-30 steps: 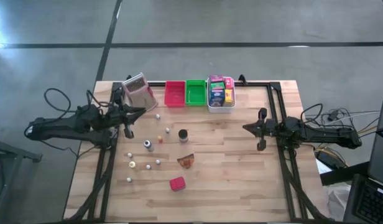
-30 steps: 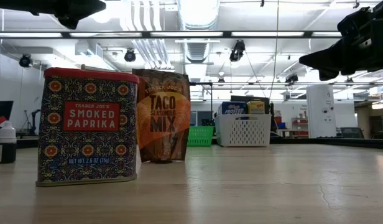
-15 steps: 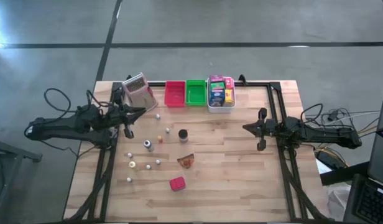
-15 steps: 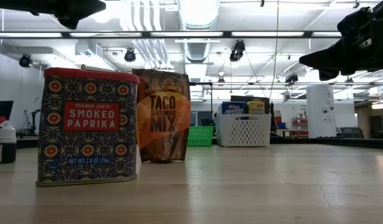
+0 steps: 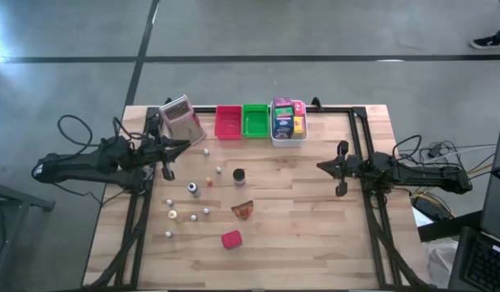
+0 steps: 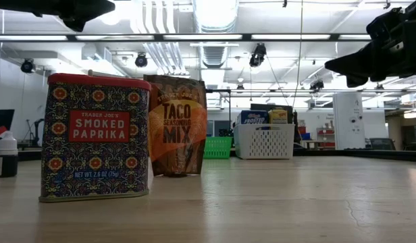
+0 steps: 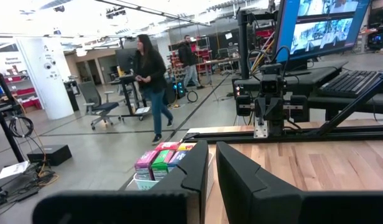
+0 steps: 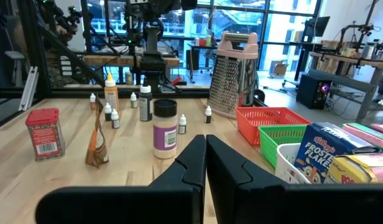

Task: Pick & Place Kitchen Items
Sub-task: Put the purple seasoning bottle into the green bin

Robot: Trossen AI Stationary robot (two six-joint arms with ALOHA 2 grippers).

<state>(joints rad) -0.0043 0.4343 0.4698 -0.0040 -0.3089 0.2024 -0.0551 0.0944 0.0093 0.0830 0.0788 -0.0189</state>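
— Wooden table first. Did anything on it move?

— No. It all looked the same as a moment before. Only a person's shoe had come in, on the floor far behind the right gripper.

— What were the grippers doing?

— The left gripper hung with its fingers almost closed and held nothing. The right gripper was closed and empty too. Both had stayed still.

— Where were the kitchen items?

— Between the two grippers, nearer the left one, touching neither. The jar stood ahead and to the right of the left gripper. The little bottles, the orange-brown packet and the red tin lay off to its side. Some boxes sat in the white basket.

— So what did that mean?

— I think no pick had started. Most items still waited to be put away.
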